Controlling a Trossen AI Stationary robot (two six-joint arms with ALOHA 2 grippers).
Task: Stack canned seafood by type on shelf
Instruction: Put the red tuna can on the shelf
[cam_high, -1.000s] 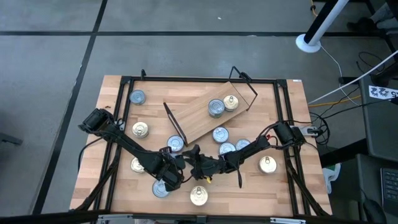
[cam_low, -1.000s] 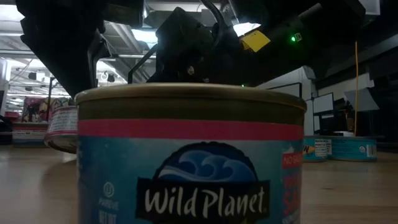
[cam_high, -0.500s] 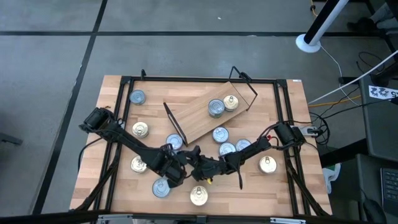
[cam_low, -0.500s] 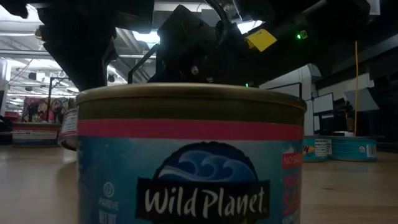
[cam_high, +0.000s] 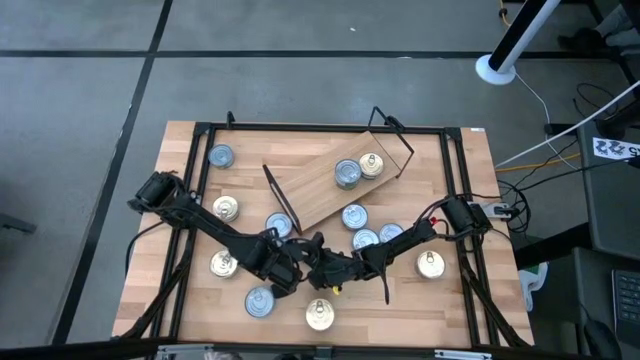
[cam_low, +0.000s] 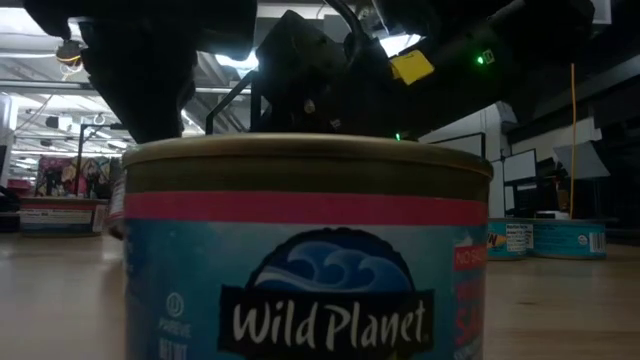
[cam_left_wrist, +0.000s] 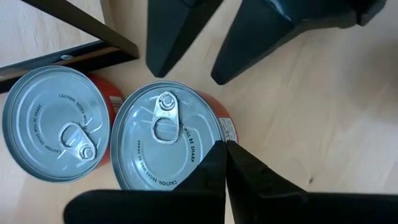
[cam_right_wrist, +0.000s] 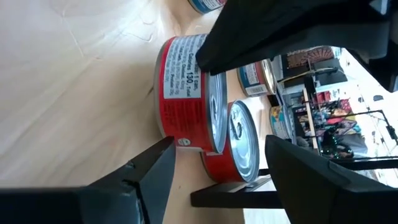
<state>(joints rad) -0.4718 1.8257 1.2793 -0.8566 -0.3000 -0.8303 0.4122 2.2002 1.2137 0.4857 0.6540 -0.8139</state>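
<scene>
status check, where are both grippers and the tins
Left gripper shut, over a red-sided tin. Right gripper open, facing it. Two tins on the shelf. Left fingers between right gripper and tin.

The wooden tabletop (cam_high: 450, 300) sits on a grey floor (cam_high: 300, 80) crossed by dark seam lines. Beyond the table's far right corner stands a white pole on a round base (cam_high: 497, 66), and a white cable (cam_high: 548, 108) trails from it toward the right edge, where dark equipment (cam_high: 610, 210) stands. In the low view, ceiling lights (cam_low: 40, 75) and cluttered shelving (cam_low: 60, 180) fill the room behind.
</scene>
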